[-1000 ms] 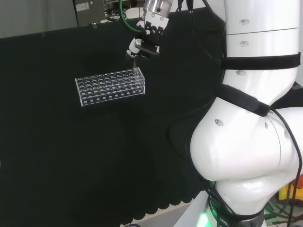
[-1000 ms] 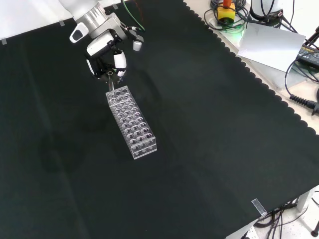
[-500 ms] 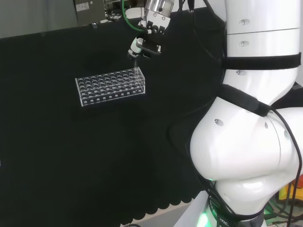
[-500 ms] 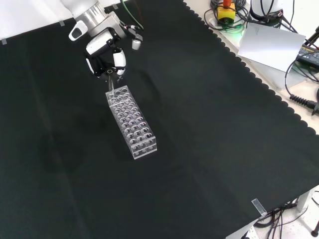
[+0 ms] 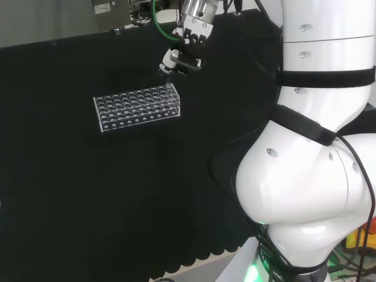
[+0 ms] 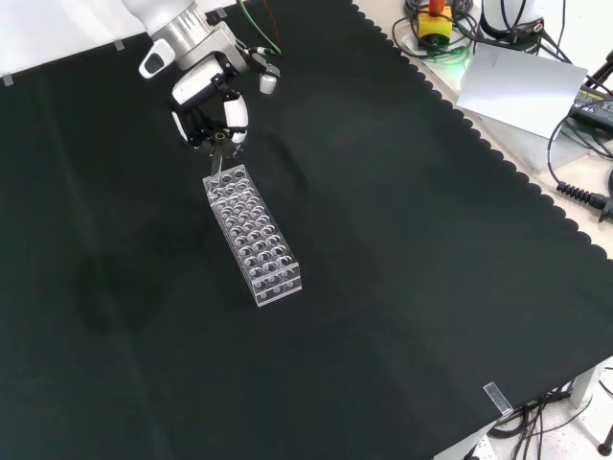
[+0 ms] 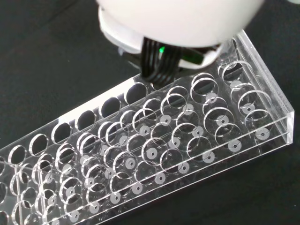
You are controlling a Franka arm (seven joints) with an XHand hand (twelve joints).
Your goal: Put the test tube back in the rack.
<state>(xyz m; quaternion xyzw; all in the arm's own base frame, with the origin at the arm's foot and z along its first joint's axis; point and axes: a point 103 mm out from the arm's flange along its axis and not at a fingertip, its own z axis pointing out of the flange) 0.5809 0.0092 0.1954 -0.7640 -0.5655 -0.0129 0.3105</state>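
So the tube is pinched in the curled fingers of the hand, right over the rack's far end as seen from the front. In the head view the hand is parked just above the rack's right end, and the tube is hung upright with its lower tip at the corner holes; whether it's actually inside a hole can't be told. The clear rack is laid flat on the black cloth, and its rows of holes are seen close up from the wrist. Some cables are piled off past the cloth's edge.
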